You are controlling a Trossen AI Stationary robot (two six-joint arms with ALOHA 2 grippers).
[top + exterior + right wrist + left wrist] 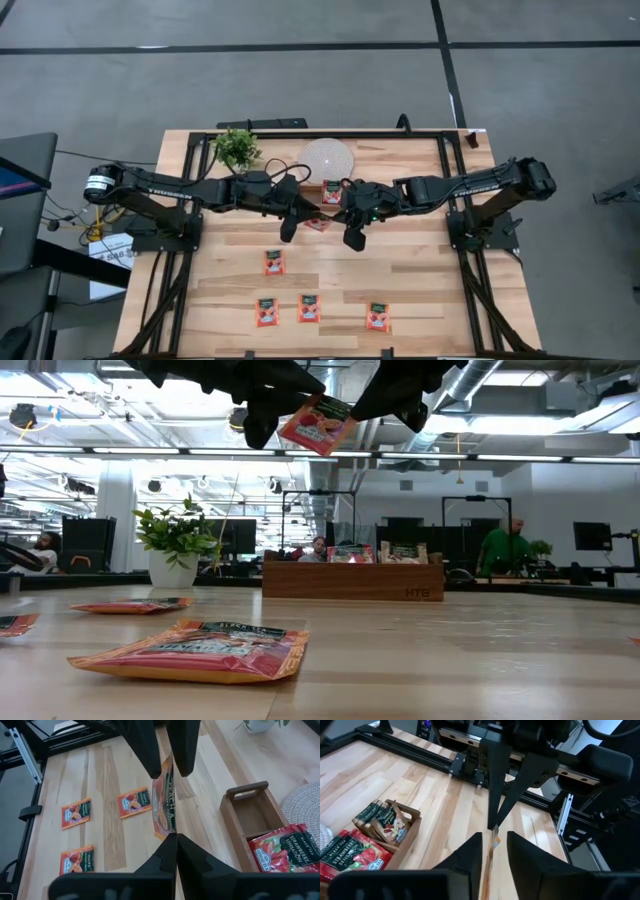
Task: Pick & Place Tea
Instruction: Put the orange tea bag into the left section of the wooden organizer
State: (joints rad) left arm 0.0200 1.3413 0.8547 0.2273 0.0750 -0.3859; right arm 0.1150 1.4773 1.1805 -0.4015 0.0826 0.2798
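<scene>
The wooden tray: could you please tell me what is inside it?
The tray holds red strawberry sachets in the middle and upright green-labelled sachets in another part. One compartment looks empty. What lies under the sachets is covered.

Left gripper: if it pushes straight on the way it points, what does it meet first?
Probably the held tea sachet between the left gripper fingers, then the right gripper pinching its far edge.

Two dark jointed arms, white lettering, black cables
</scene>
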